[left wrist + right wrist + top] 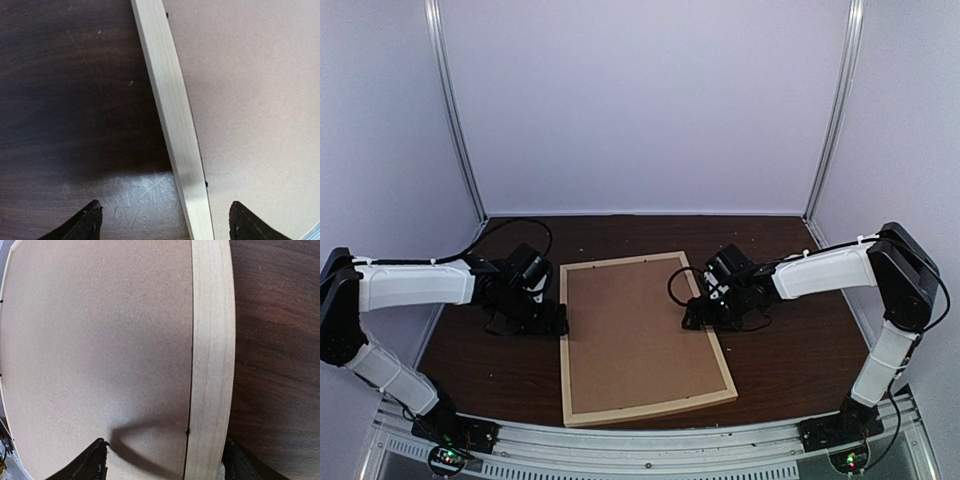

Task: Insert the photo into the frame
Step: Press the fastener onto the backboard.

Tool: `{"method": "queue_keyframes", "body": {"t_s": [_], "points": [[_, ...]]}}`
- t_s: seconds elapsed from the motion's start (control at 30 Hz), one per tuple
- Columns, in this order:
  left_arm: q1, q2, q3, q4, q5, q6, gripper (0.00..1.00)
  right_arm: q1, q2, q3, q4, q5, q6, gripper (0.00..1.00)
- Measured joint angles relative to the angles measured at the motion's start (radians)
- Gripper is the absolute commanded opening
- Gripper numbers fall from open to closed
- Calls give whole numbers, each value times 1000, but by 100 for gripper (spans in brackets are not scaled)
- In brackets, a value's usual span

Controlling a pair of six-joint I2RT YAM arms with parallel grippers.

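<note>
Photo print is not visible in any view. The frame (650,408) lies flat in the middle of the dark table (790,360), apparently back side up, filled edge to edge by the brown backing board (638,335). If the print is already in, it would be hidden beneath the board. The left gripper (165,209) hangs low over the frame's left rail with its jaws wide, one finger over the table and one over the board, holding nothing. The right gripper (165,445) straddles the right rail the same way, wide and empty. Both seem placed to steady or press the frame's edges, probably to seat the board.
</note>
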Motion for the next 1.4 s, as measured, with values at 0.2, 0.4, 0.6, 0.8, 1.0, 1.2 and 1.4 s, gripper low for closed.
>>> {"method": "queue_keyframes", "body": {"t_s": [0.2,0.4,0.6,0.8,1.0,1.2,1.4], "points": [[5,-102,0,-1,-21,2,91,5,-5,9,-50,24,-24,80],[53,-115,2,0,-9,19,92,5,-14,9,-85,34,-36,80],[66,-87,5,12,60,27,93,16,-27,8,-103,34,-48,80],[65,-79,-31,80,156,16,93,53,-52,-1,-138,33,-72,82],[13,-79,-87,106,179,-14,93,99,-106,-39,-184,38,-91,85],[-39,-80,-105,120,174,-40,93,130,-222,-111,-217,52,-107,92],[-39,-80,-103,125,131,-40,96,156,-354,-172,-249,61,-127,96]]}}
